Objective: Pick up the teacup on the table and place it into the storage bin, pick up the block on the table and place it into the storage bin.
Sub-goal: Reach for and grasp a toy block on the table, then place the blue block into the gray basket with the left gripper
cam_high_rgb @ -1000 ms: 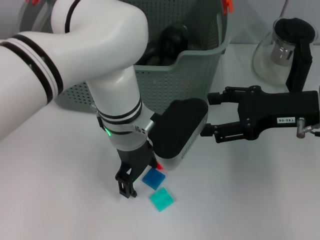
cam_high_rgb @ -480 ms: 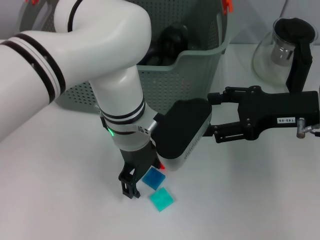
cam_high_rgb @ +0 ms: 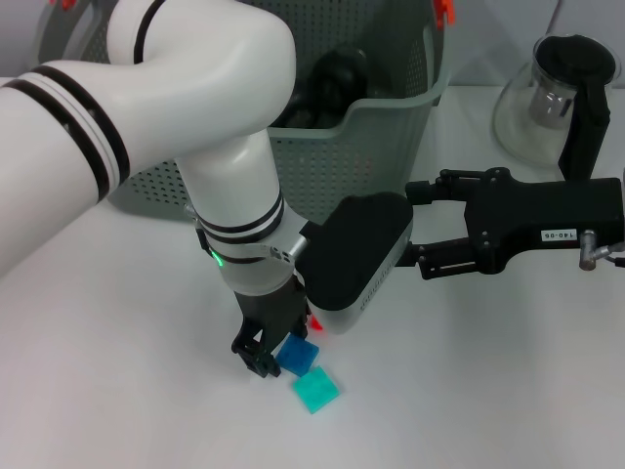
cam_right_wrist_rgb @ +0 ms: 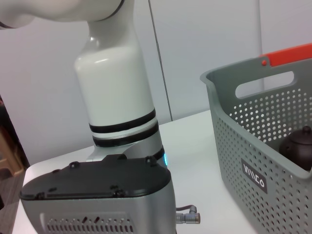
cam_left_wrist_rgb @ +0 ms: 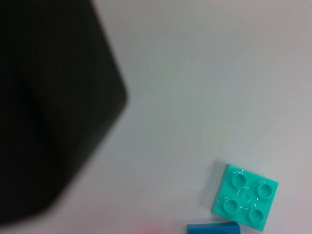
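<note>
Storage bin is the anchor: grey-green perforated basket at the back of the white table, orange clip at its rim, dark rounded teapot-like item already inside (looks like the teacup step is done; can't confirm what it is). Glass pot with black lid stands well to the right of the bin. Left arm reaches down in front of the bin. Right gripper hangs just in front of the bin's right corner, fingers spread, nothing between them, idle. Left gripper is low on the table in front of the bin, fingers closing around the blue block; a full clamp can't be confirmed. Teal block lies just beside the blue one, a bit farther from the bin, studs up in the left wrist view. A small red bit shows by the blue block, unclear.

Step in hand: grasping the block. Next move likely calls for a firm pinch, straight lift, then carry back over the bin rim and release.
</note>
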`<state>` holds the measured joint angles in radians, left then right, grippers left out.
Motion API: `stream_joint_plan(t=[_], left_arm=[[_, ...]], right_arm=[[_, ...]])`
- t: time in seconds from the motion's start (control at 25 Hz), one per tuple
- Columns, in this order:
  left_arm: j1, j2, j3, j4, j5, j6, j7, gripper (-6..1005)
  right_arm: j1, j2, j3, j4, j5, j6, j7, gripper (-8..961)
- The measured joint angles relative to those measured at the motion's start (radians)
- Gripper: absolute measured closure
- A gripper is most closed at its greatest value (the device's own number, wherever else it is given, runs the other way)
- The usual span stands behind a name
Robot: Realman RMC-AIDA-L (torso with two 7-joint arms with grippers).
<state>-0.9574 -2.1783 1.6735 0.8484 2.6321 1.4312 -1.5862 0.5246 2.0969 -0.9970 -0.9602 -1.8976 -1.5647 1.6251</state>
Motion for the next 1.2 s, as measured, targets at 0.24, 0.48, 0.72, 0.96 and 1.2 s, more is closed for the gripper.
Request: stream_joint_plan(t=[0.24,0.48,0.72,0.96,1.2], left_arm=[[0.0,0.0,0.006,0.0,-0.001,-0.002,-0.002,459],[0.0,0.0,0.009,0.0,-0.013,-0.002,-0.003,566],[0.0,0.0,0.011,0.0,-0.013,0.001,-0.003,572],[0.001,0.0,0.018,0.002,-0.015,0.0,-0.003,577],[0.0,0.001,0.015,0.018,-0.015,0.012,-0.019,583]], right_arm=[[0.0,0.0,0.0,0.0,0.0,0.0,0.002,25],[0.0,0.0,0.0,0.008,0.0,-0.002,0.003,25],[0.0,-0.002,0.0,0.009,0.0,-0.002,0.002,25],[0.0,-0.002,0.0,0.009,0.0,-0.007,0.001,25],[0.0,-0.002,0.012,0.009,0.0,-0.011,0.0,25]])
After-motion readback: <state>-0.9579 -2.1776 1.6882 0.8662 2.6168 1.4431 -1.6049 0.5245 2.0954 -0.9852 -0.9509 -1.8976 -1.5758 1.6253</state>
